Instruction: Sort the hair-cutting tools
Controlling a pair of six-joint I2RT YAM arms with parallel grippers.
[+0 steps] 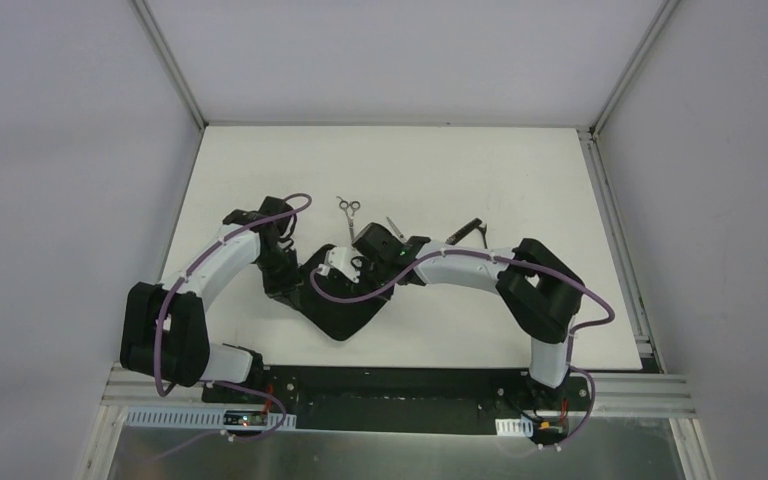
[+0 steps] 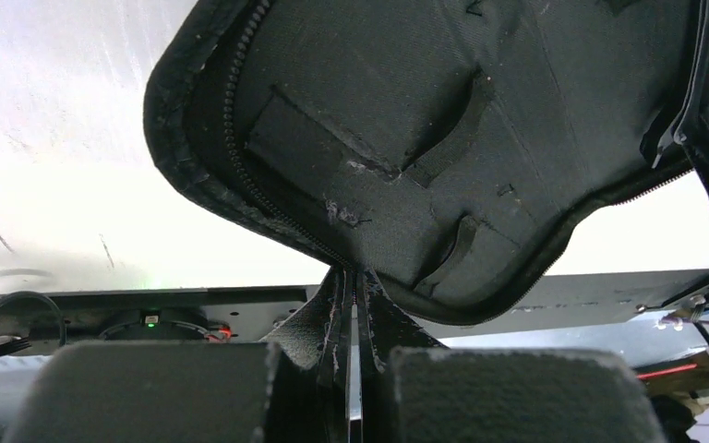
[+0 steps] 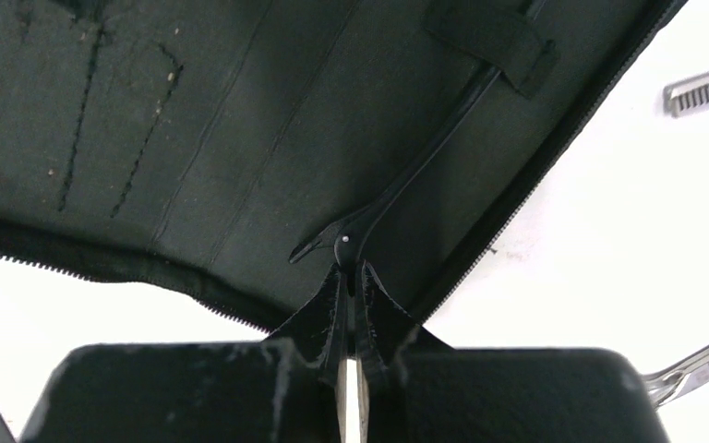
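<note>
The black zip case [image 1: 345, 312] lies open in the middle of the table. My left gripper [image 2: 355, 281] is shut on the case's zipped rim [image 2: 240, 198], also seen from above [image 1: 282, 268]. My right gripper [image 3: 351, 277] is shut on the end of a thin black stick-like tool [image 3: 425, 148], whose stem runs under an elastic strap [image 3: 494, 37] inside the case [image 3: 194, 120]. From above the right gripper [image 1: 357, 262] is over the case. Silver ring-handled scissors [image 1: 349, 208] lie beyond the case. Black-handled scissors [image 1: 467, 231] lie to the right.
A small silver toothed comb or clip [image 3: 706, 90] lies on the white table by the case, also in the top view [image 1: 393, 227]. A silver scissor blade [image 3: 697, 365] shows at the right wrist view's lower right. Both arms reach in over the table from either side.
</note>
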